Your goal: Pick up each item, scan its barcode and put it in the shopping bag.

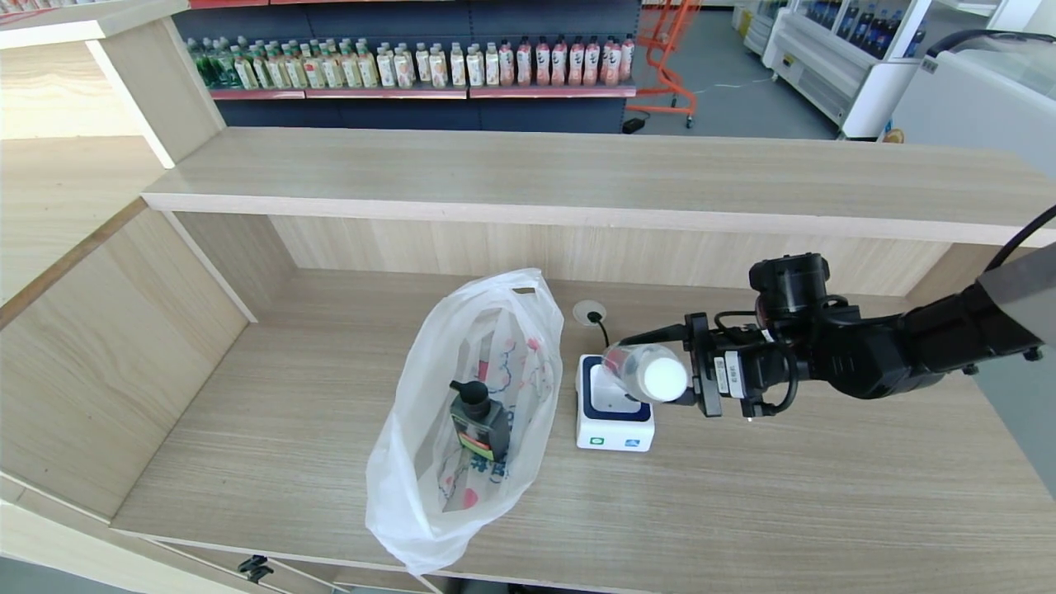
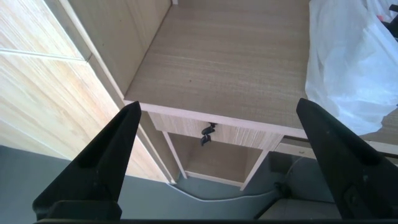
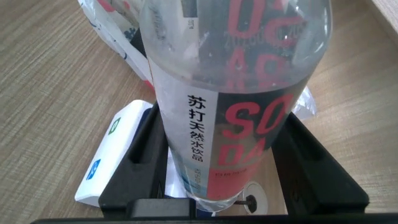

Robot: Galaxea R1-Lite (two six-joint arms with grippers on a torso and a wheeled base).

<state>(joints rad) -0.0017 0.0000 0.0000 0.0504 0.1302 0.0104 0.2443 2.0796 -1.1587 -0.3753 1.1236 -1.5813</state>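
Holding soda bottle (image 3: 230, 106) clamped in right claw (image 1: 660, 369) above barcode scanner (image 1: 615, 417) beside shopping bag (image 1: 429, 495); left claw (image 2: 219, 104) spread apart.

Black arm (image 1: 891, 351), white label (image 1: 720, 375), tapered black fingers (image 2: 99, 168)

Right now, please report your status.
Right end effector shut on clear bottle over scanner. Left end effector open. Bag holds one dark bottle.
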